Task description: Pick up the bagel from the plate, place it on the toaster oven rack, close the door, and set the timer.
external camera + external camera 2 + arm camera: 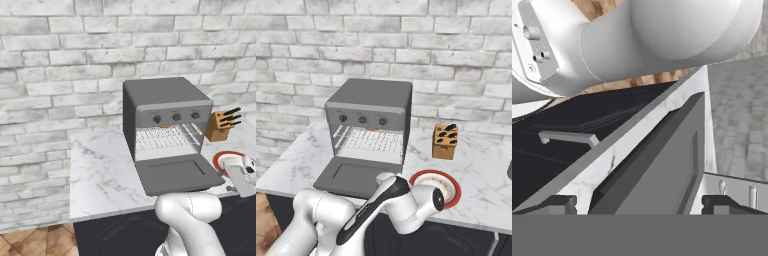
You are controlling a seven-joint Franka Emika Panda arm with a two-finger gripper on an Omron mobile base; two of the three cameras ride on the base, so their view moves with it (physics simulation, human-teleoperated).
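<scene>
The oven door [179,174] lies dropped flat on the marble tabletop [102,172], baring the rack [162,138]. The gripper [639,204] (jaws spread wide, empty) looks across the door. The bagel is on the oven rack, partly visible just below the control panel.

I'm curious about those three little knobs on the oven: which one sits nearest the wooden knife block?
The knob at the end of the row toward the knife block; the other two sit farther along the oven's panel, away from it.
</scene>
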